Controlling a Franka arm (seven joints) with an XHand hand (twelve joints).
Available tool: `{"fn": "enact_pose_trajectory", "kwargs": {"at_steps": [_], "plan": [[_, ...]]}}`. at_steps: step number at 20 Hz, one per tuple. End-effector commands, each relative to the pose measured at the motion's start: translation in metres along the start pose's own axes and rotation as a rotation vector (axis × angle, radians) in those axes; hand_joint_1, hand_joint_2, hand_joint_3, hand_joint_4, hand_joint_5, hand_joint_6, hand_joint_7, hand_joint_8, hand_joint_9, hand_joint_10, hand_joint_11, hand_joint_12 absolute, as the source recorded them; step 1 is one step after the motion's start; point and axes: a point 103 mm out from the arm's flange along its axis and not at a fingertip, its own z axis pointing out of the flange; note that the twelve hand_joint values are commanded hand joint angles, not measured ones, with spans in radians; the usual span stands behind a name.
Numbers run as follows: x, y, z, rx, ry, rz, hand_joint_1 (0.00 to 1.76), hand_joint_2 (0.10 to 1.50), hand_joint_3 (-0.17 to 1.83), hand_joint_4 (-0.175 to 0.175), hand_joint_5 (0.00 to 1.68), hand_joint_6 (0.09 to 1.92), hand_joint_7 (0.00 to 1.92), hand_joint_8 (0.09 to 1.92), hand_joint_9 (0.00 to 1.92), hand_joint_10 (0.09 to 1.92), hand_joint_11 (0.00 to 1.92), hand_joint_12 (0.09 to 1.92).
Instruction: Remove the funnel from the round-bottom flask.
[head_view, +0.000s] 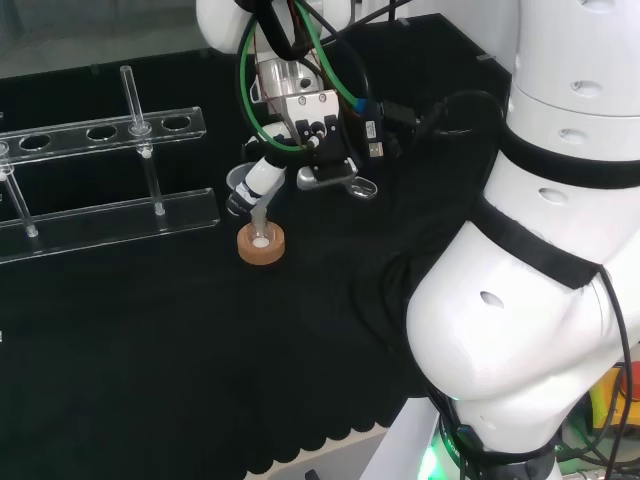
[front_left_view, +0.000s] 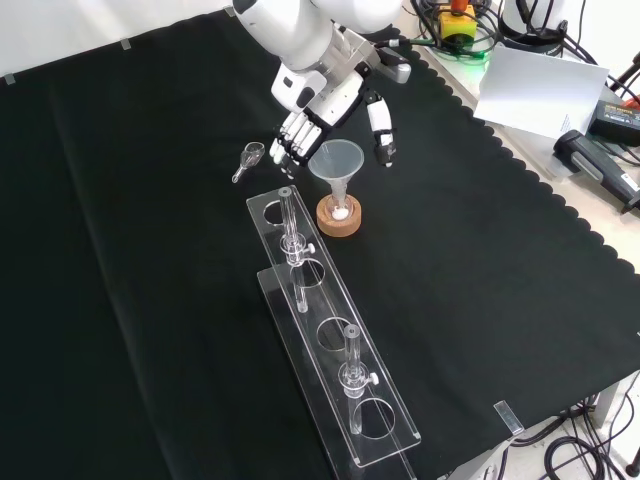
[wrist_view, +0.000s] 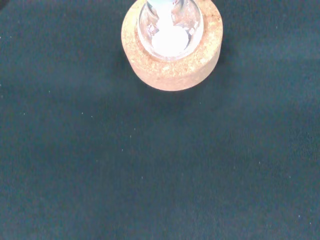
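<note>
Black cloth (front_left_view: 150, 300) covers the bench, and on it we see a cork ring (front_left_view: 339, 219) that serves as a stand for a small round-bottom flask (front_left_view: 340, 211) of clear glass. In the wrist view we look down on the same cork ring (wrist_view: 172, 70) and find the flask (wrist_view: 170, 25) seated in its centre, with a white patch visible inside the glass. In the front view a clear funnel (front_left_view: 337, 165) stands upright with its stem in the flask's neck and its wide mouth uppermost. We note that the hand (front_left_view: 320, 110) enters from the top of the front view and hangs just behind the funnel's mouth. Its fingers (front_left_view: 288, 140) are spread and only gently bent on the left of the funnel, and its thumb (front_left_view: 381, 128) reaches down on the right, so the funnel's mouth lies between them. We cannot tell whether any fingertip touches the funnel's rim, and the hand is relaxed and wide, holding nothing that we can make out. In the head view the hand (head_view: 262, 178) sits directly above the cork ring (head_view: 261, 244). A clear rack (front_left_view: 330, 340) with round holes lies in front of the stand in the front view and carries upright glass tubes (front_left_view: 291, 232). A small glass piece (front_left_view: 248, 158) lies on the cloth to the left of the fingers.
</note>
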Motion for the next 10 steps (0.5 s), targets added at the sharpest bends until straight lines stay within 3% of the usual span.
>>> {"fn": "enact_pose_trajectory", "kwargs": {"at_steps": [1, 10], "plan": [[0.0016, 0.0005, -0.0021, -0.022, -0.002, 0.003, 0.54, 0.65, 0.01, -0.097, 0.00, 0.09, 0.14, 0.09, 0.06, 0.09, 0.00, 0.09], [0.0007, 0.0020, -0.0028, -0.024, -0.021, 0.010, 0.56, 0.66, 0.01, -0.113, 0.00, 0.09, 0.19, 0.14, 0.09, 0.09, 0.02, 0.09]]}}
